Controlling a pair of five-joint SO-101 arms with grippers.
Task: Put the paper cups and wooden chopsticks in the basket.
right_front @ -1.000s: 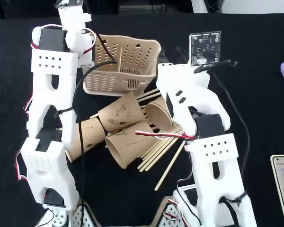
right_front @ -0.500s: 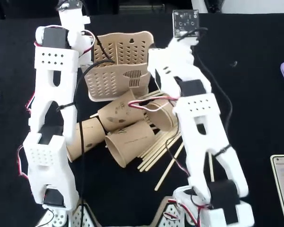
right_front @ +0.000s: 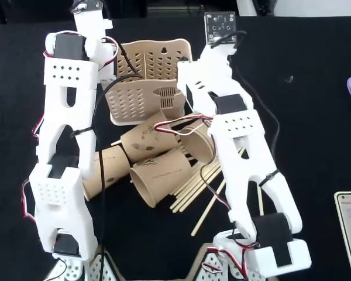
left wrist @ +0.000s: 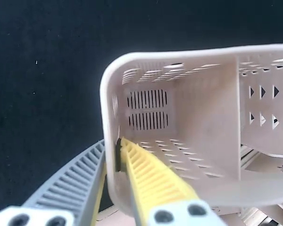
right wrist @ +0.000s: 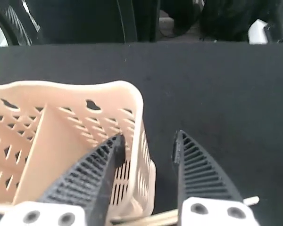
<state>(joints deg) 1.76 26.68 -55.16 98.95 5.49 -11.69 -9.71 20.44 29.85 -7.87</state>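
I saw a beige basket (right_front: 140, 99) with triangle cut-outs, brown paper cups (right_front: 158, 175) and pale wooden chopsticks (right_front: 190, 190) on my black table (right_front: 316, 117).

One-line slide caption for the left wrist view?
Left gripper clamps the wall of the beige basket, one finger inside and one outside, above the black table.

Bright, even light, perhaps from overhead; shadows soft and faint.

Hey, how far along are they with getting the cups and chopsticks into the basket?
Nothing is in yet: the basket looks empty, its open top facing up. In hand: the left tool grips its wall, and the open right tool straddles another wall. Left to do: the cups and chopsticks lie on the table beside it.
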